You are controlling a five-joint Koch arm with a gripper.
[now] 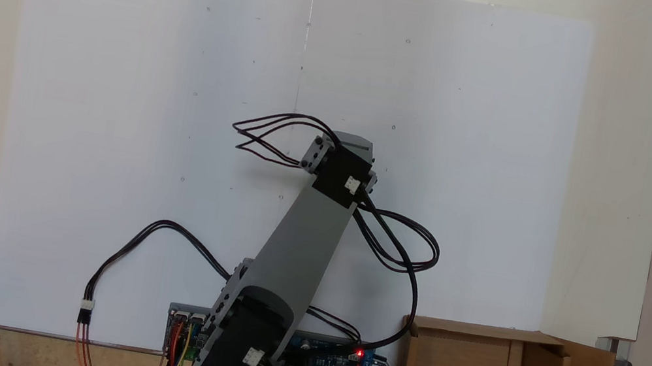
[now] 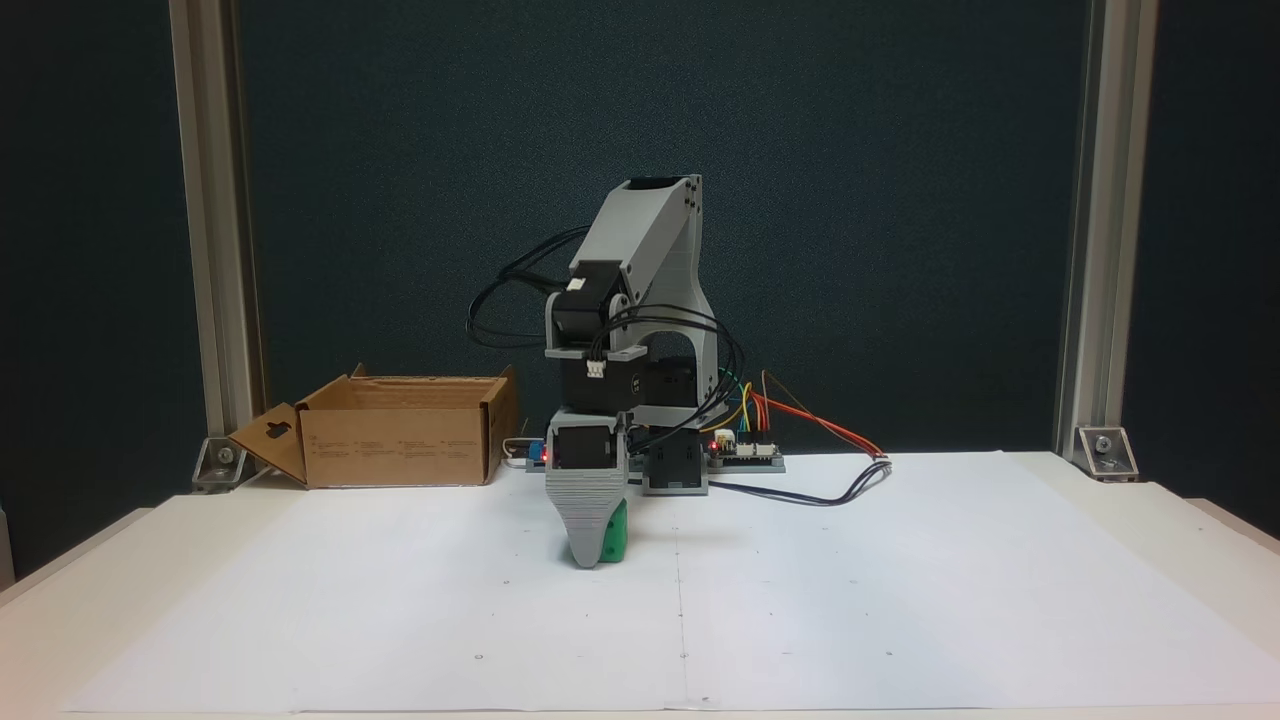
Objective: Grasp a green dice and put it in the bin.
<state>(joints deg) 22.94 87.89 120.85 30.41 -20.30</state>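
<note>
Down on the white sheet [image 2: 900,600] covering the desk, right of the bin [image 2: 400,440], the tool [image 2: 592,555] points straight down, green dice [image 2: 615,535] tucked against its grey finger; whether it's clenched, can't tell.
</note>
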